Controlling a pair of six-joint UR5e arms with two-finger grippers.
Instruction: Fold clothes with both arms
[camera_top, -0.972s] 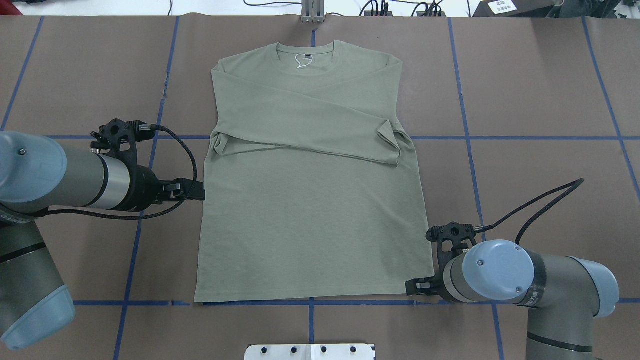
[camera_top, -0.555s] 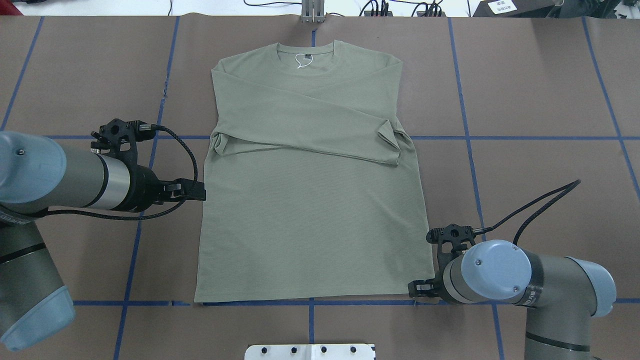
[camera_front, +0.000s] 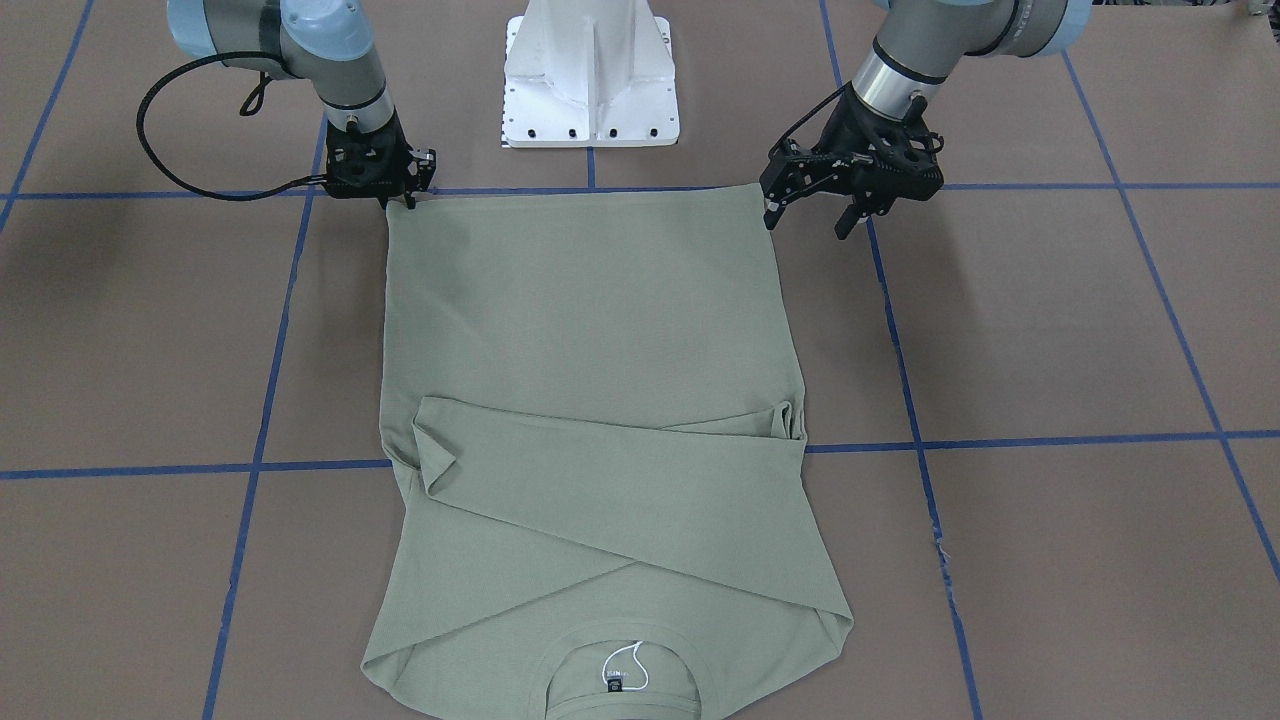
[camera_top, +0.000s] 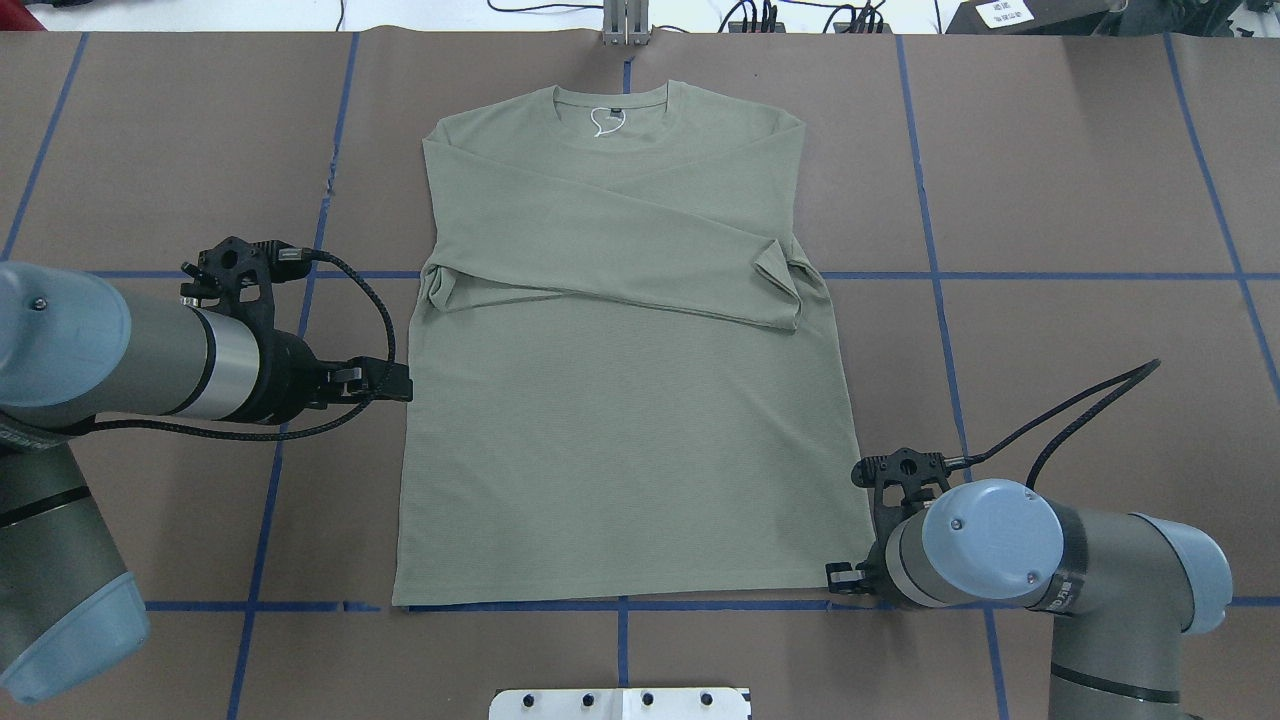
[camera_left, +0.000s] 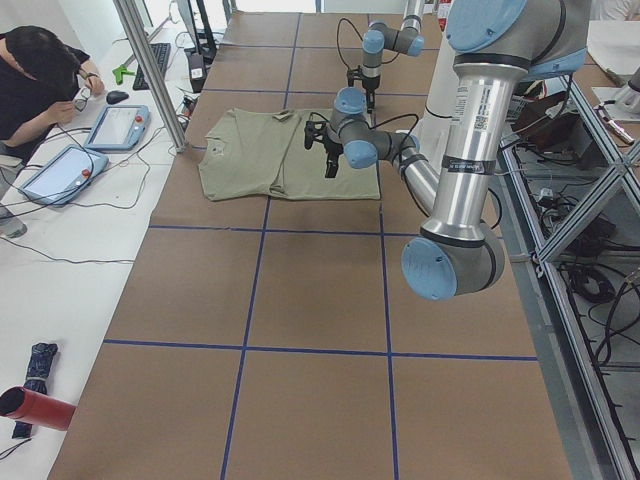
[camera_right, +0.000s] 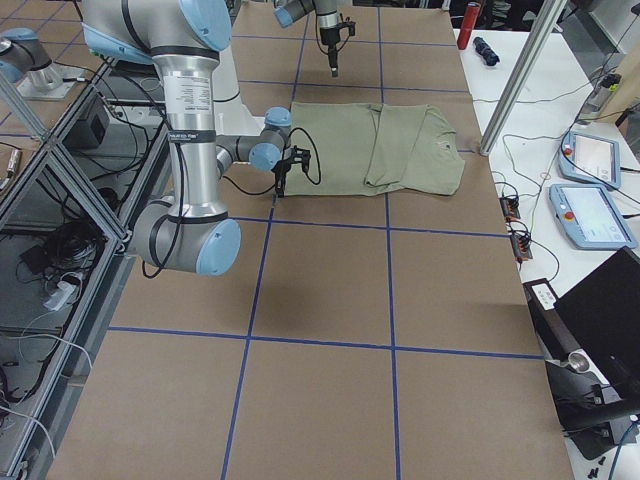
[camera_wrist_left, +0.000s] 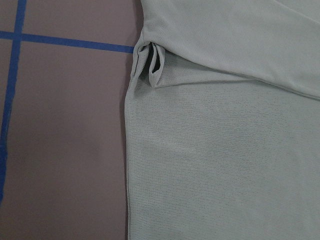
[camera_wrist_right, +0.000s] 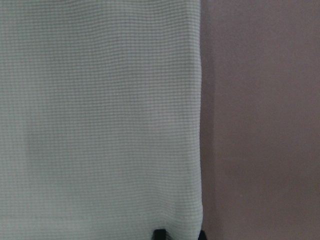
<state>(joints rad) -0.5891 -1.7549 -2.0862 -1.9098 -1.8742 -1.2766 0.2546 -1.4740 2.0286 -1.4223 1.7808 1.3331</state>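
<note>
The right pincer (camera_top: 843, 580) has crept a little toward the near hem corner of the shirt (camera_top: 620, 430). Its tips sit astride the edge, but I cannot tell whether they clamp it. The left pincer (camera_front: 806, 222), fingers apart, hovers beside the shirt's side edge. The shirt lies flat on the surface (camera_top: 1080, 200), sleeves crossed.

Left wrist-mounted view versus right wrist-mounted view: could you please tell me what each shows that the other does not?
Only the left wrist view shows a bunched sleeve fold at the shirt's side edge and blue tape lines on the table cover. Only the right wrist view shows the stitched hem and the right hand's two black fingertips, apart, at the frame's bottom. Both show the sage-green knit lying flat on brown cover.
</note>
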